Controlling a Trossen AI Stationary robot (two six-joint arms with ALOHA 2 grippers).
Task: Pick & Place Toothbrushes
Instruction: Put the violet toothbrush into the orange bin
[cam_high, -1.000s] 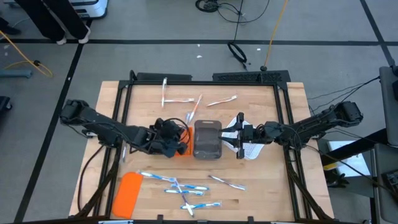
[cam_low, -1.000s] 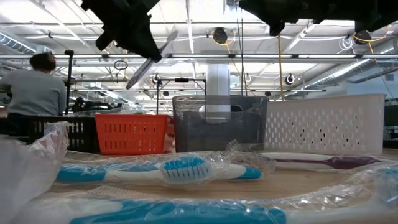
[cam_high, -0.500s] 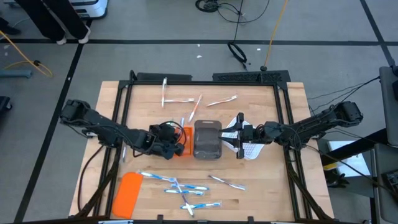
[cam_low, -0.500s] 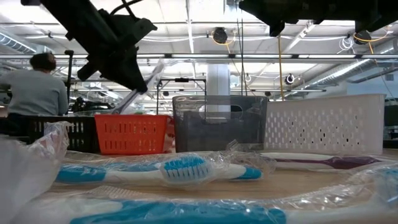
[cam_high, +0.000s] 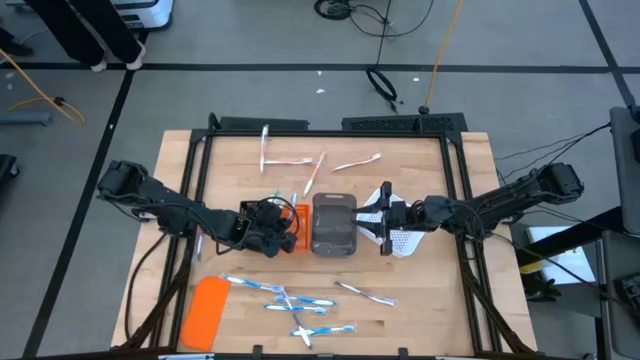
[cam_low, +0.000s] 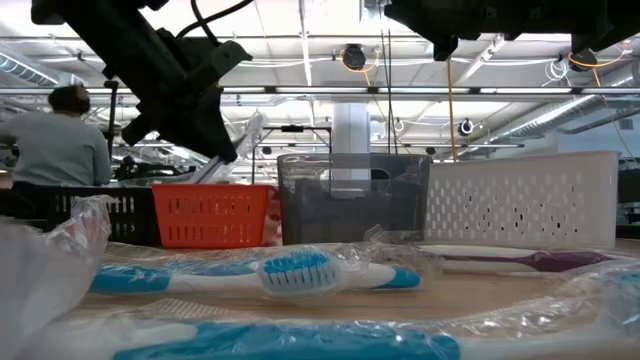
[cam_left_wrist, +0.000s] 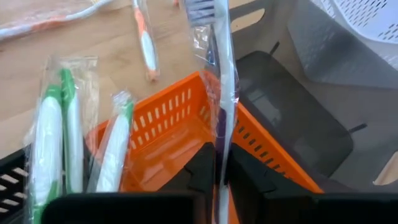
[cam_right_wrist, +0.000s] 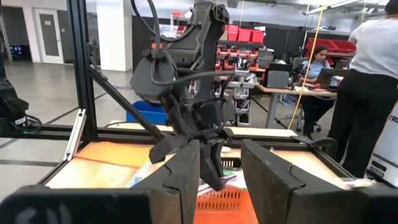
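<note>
My left gripper (cam_left_wrist: 221, 171) hangs over the orange tray (cam_left_wrist: 168, 130), shut on a wrapped white-and-purple toothbrush (cam_left_wrist: 222, 93). In the low view this toothbrush (cam_low: 238, 145) slants down behind the orange tray (cam_low: 210, 215). Green toothbrushes (cam_left_wrist: 50, 137) lie in the black tray (cam_left_wrist: 12, 180) beside it. Other wrapped toothbrushes lie loose on the table's near part (cam_high: 290, 300) and far part (cam_high: 300, 160). My right gripper (cam_high: 385, 228) waits open above the white tray (cam_high: 402, 238); nothing is between its fingers (cam_right_wrist: 186, 168). My left gripper pinches the toothbrush's handle (cam_left_wrist: 222, 155) between its two fingers, wrapper and all. The fingers slant down from the table's left. The brush is tilted, its bristled head (cam_left_wrist: 199, 7) up and past the tray's rim; its lower end is hidden behind the fingers and the tray wall.
A grey tray (cam_high: 335, 225) stands between the orange and white ones. A flat orange slab (cam_high: 205, 310) lies near the table's front left. A blue-and-white toothbrush (cam_low: 300, 272) lies close in the low view. People stand in the room beyond.
My left gripper has come down toward the orange tray and rolled its wrist, carrying the toothbrush. The brush was clear above the trays; now its lower end dips behind the orange tray's rim.
</note>
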